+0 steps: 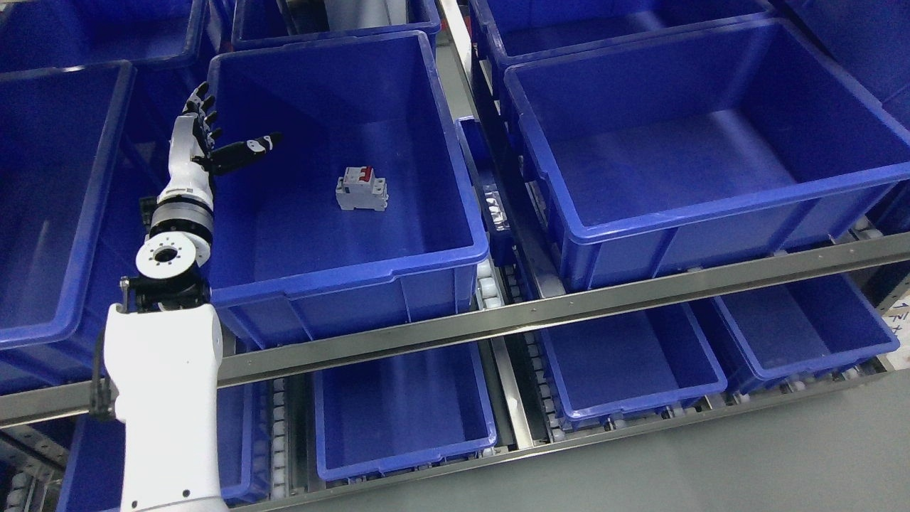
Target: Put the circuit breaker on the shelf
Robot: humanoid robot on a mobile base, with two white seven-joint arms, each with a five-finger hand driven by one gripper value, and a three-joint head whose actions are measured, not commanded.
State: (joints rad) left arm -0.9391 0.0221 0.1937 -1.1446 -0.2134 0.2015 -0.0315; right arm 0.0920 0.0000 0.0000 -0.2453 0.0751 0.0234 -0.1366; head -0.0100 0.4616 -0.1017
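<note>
A small white circuit breaker (362,189) with a red switch lies on the floor of a big blue bin (398,267) on the upper shelf level. My left hand (213,135) is raised over the bin's left rim, well to the left of the breaker and apart from it. Its fingers are spread and hold nothing, with the thumb pointing right into the bin. The white left forearm (165,398) rises from the lower left corner. The right arm does not show.
More blue bins stand at the left (78,249), at the right (711,206) and at the back. A metal rail (569,306) runs along the shelf front. Smaller blue bins (405,455) sit on the lower level. Grey floor (746,462) lies at the bottom right.
</note>
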